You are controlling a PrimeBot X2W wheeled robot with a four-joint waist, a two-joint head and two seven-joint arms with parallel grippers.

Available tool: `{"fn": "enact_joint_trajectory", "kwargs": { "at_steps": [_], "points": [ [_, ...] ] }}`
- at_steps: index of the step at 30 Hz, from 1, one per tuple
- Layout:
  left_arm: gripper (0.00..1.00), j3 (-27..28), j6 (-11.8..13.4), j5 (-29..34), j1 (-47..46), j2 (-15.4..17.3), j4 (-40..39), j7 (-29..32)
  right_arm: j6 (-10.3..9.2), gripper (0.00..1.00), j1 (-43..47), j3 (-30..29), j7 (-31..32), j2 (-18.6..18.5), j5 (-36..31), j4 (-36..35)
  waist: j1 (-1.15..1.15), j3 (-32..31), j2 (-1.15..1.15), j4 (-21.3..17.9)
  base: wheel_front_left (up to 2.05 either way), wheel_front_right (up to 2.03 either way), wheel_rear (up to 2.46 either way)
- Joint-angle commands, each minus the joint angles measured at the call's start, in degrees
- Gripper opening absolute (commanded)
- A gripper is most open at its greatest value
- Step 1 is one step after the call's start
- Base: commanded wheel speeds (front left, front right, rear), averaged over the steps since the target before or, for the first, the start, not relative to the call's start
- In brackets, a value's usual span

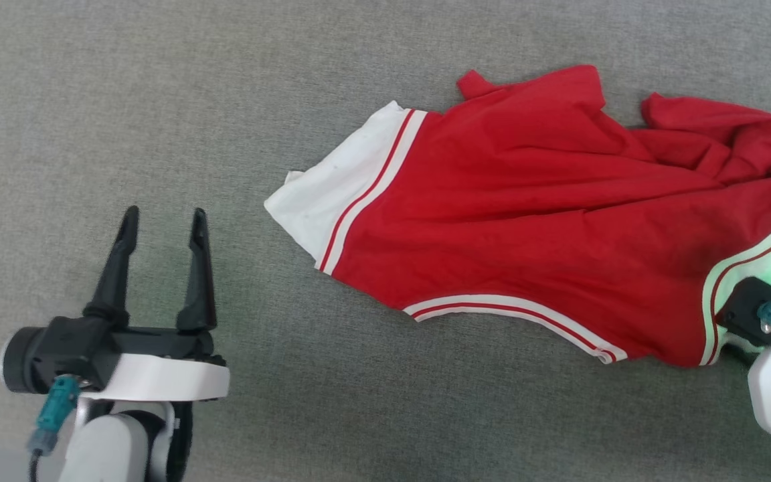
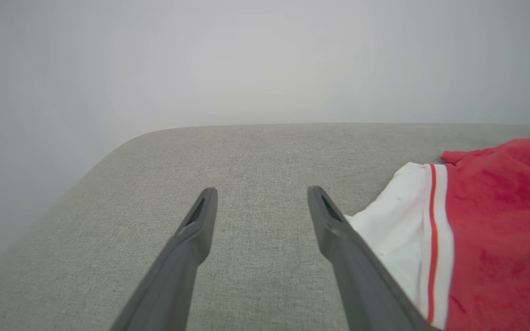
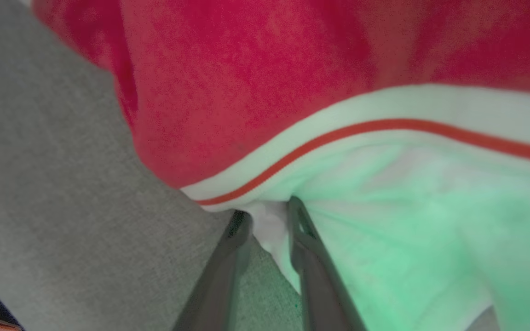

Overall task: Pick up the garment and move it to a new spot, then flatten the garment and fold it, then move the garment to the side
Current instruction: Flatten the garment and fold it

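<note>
I judge the pickup step is in hand. My right gripper pinches the edge of the white sleeve of the red T-shirt, which lies rumpled right of centre on the grey woven upholstery. My left gripper stands open and empty. The next move calls for a gentle lift, since I expect the soft knit to drape and trail.

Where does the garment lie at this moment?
Head view: the garment lies right of centre on the grey surface, right of the left gripper.
</note>
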Motion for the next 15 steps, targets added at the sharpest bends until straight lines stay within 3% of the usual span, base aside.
{"fn": "enact_joint_trajectory", "kwargs": {
  "at_steps": [1,5,8,12,15],
  "points": [
    [1.0,1.39,-1.47,1.05,0.41,-0.46,-0.47,-0.28,-0.51,0.0,1.2,2.25,0.99,1.22,-1.23,4.46,0.0,0.14,0.0,-0.37,0.0,0.0,0.0],
    [1.0,3.13,-5.11,2.58,-0.72,0.15,-0.43,-0.28,-0.47,0.0,0.42,2.21,0.38,1.93,-1.45,4.67,0.0,0.14,0.0,-1.24,0.0,0.0,0.0],
    [1.0,2.96,-7.84,3.8,-2.64,2.97,0.04,-0.28,-0.47,0.0,0.13,1.86,0.08,2.41,-1.82,4.49,0.0,0.0,0.0,-1.86,0.0,0.0,0.0],
    [1.0,-1.47,-9.83,2.78,-6.36,11.04,3.17,2.25,-0.43,0.0,-0.05,1.57,-0.05,3.3,-2.61,3.62,0.0,-0.27,0.0,-2.67,0.0,0.0,0.0],
    [1.0,-12.13,-9.83,-2.43,-10.16,21.79,2.7,10.97,-0.41,0.0,-0.38,2.13,0.36,3.88,-3.12,2.86,0.0,-0.21,0.0,-3.37,0.0,0.0,0.0]
  ]
}}
